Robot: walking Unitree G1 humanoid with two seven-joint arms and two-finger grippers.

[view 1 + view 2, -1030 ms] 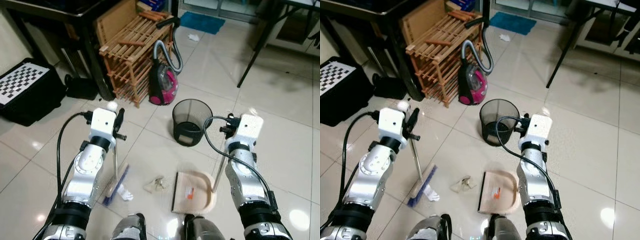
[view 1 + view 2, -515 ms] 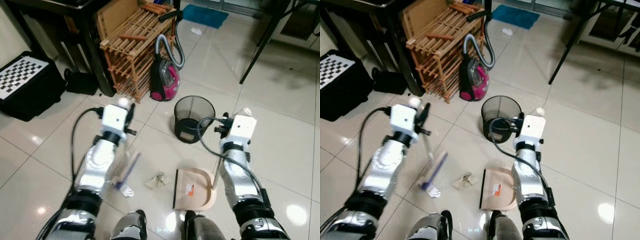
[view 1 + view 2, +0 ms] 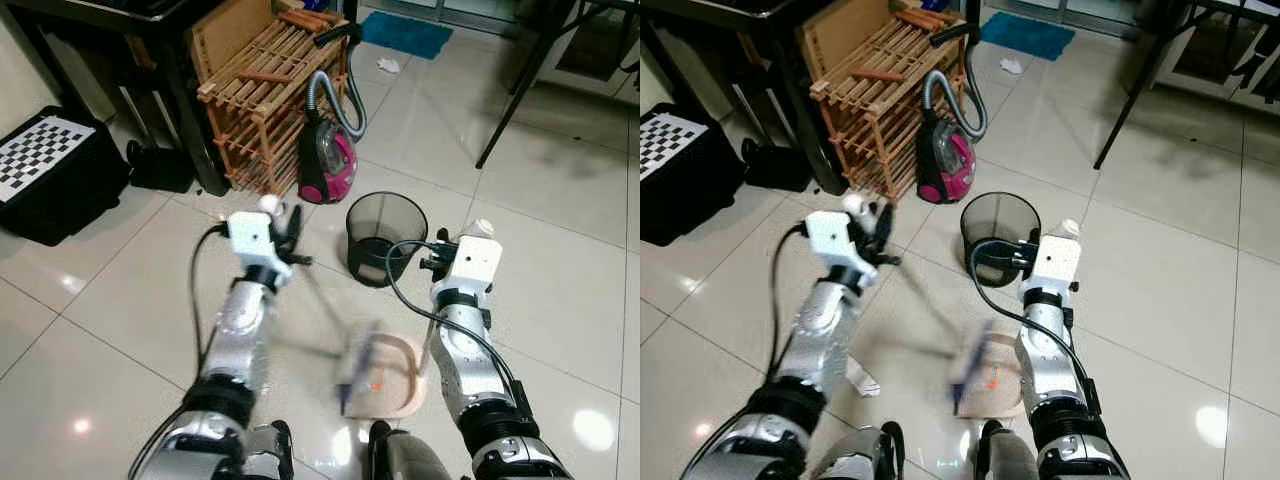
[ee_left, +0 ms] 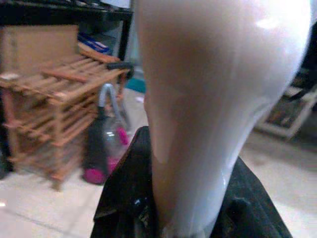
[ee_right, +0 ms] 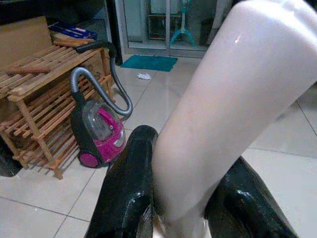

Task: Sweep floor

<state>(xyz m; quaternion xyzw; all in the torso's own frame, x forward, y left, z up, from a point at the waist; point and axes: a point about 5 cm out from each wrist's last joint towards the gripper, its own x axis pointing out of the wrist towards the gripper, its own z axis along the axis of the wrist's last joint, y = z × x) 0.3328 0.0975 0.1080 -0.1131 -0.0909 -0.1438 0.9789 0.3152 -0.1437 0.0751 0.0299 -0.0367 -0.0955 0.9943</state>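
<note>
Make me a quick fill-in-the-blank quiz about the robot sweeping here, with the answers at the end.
1. The left gripper holds the handle of the ___.
2. The blurred broom head is over the beige ___.
3. The black mesh bin stands on the floor in front of the ___ vacuum cleaner.
4. The right gripper grips the dustpan's upright ___.

Answers: broom; dustpan; pink; handle

The broom head [image 3: 358, 362] over the dustpan [image 3: 400, 385] is motion-blurred.

Pink vacuum cleaner [image 3: 327, 163] beside wooden rack [image 3: 258, 98]; black mesh bin [image 3: 383, 238] near it; checkered box [image 3: 52, 175] far left; blue mat [image 3: 405, 34] at back.
</note>
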